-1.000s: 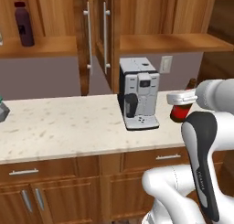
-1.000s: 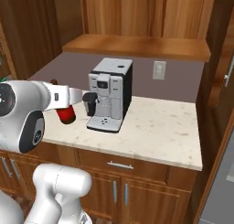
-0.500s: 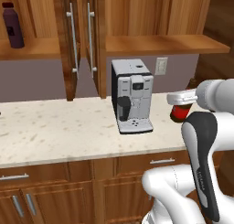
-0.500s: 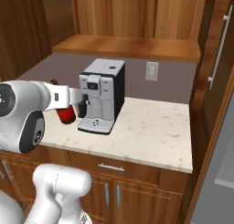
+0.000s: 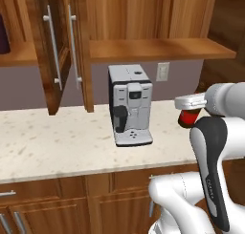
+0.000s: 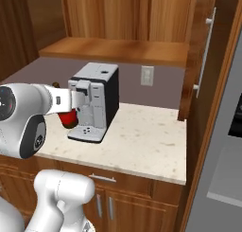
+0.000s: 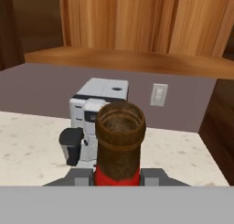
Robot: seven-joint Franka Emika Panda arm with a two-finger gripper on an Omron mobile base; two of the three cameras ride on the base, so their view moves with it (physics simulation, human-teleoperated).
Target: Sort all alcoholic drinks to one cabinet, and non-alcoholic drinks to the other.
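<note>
— So, what is held by the claw (image 7: 118, 176)?
— A brown-necked, red-banded bottle (image 7: 119, 144) is clamped upright between its closed-in jaws.
— And beyond it?
— A coffee machine (image 7: 98, 113) is seen on the counter (image 7: 27, 147), beneath an open shelf (image 7: 128, 59).

You have a pale speckled stone counter (image 5: 57, 142) running across the front, sitting on wooden base cabinets with drawers, and the one thing standing directly on it is a grey and black coffee machine (image 5: 130, 109), set back near the wall just left of the wall outlet (image 5: 163, 71). Above the machine, a bare wooden shelf (image 5: 158, 49) spans the open cabinet. At the far left edge you can make out another shelf (image 5: 16, 54) with a dark purple bottle (image 5: 4, 35) standing on it, cut off by the frame.
</note>
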